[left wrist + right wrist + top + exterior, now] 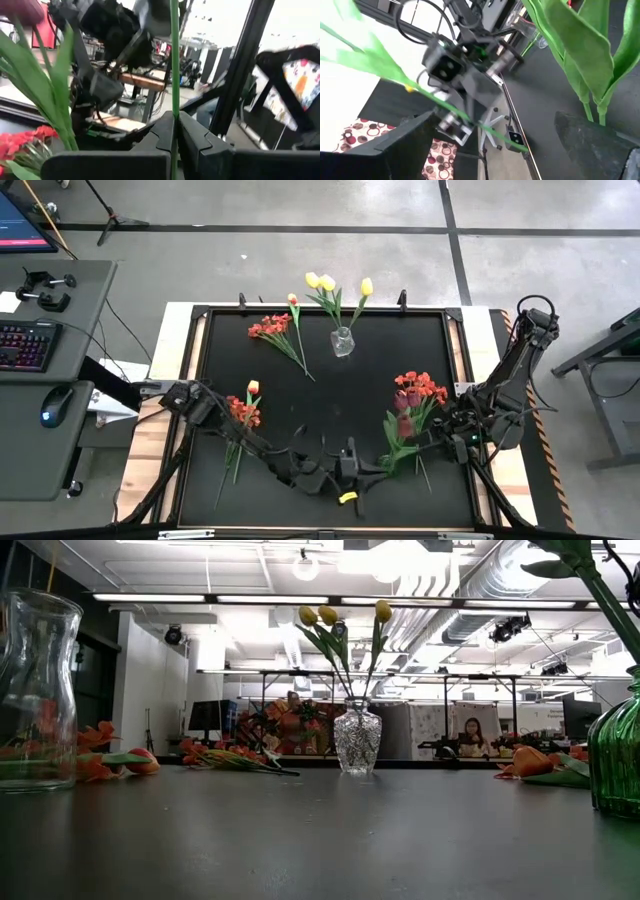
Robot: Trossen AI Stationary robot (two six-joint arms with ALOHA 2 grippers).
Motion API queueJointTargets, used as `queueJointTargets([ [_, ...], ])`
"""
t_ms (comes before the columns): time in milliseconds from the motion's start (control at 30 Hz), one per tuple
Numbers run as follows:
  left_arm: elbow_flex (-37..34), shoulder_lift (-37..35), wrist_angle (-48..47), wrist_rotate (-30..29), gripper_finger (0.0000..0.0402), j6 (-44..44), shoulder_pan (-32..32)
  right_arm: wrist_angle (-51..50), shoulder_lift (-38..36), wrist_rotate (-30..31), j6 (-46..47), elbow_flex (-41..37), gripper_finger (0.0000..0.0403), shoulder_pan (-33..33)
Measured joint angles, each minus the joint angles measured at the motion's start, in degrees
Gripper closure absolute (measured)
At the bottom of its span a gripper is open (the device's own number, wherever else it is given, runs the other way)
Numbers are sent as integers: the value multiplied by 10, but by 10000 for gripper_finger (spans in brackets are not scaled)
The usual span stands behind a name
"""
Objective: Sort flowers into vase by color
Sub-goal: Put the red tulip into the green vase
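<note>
**Desk:** What step is this?

**Photographer:** A handover, by the look of it. The left gripper [174, 135], jaws clamped on a green stem [174, 60], holds a dark red flower [405, 423] near the table's [320, 330] front edge; the right gripper [490, 145] waits beside it, jaws wide, empty.

**Desk:** Next?

**Photographer:** Probably closing on the stem, then carrying it to a vase [342, 341].

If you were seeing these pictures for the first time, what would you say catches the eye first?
Probably the yellow tulips standing in the small clear vase at the far middle of the black table. Next, the left gripper, jaws shut on a thin green stem near the front edge, beside the maroon and red bunch at front right. The right gripper waits open beside that bunch.
</note>
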Motion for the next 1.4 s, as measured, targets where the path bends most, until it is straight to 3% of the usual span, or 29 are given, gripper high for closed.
queueJointTargets([
  [200, 61, 47, 2, -50, 401, 26, -1, 0, 0, 0, 0, 0, 4, 0],
  [400, 70, 60, 2, -74, 401, 0, 12, 0, 0, 0, -10, 0, 4, 0],
  [600, 71, 60, 2, -69, 401, 6, 28, 0, 0, 0, -10, 0, 4, 0],
  [767, 71, 60, -11, -29, 401, 19, 39, 0, 0, 0, -10, 0, 4, 0],
  [1167, 64, 60, -58, -47, 401, 34, 50, 0, 0, 0, -9, 0, 4, 0],
  [1400, 64, 75, -28, -47, 401, 16, 53, 0, 0, 0, -8, 0, 4, 0],
])
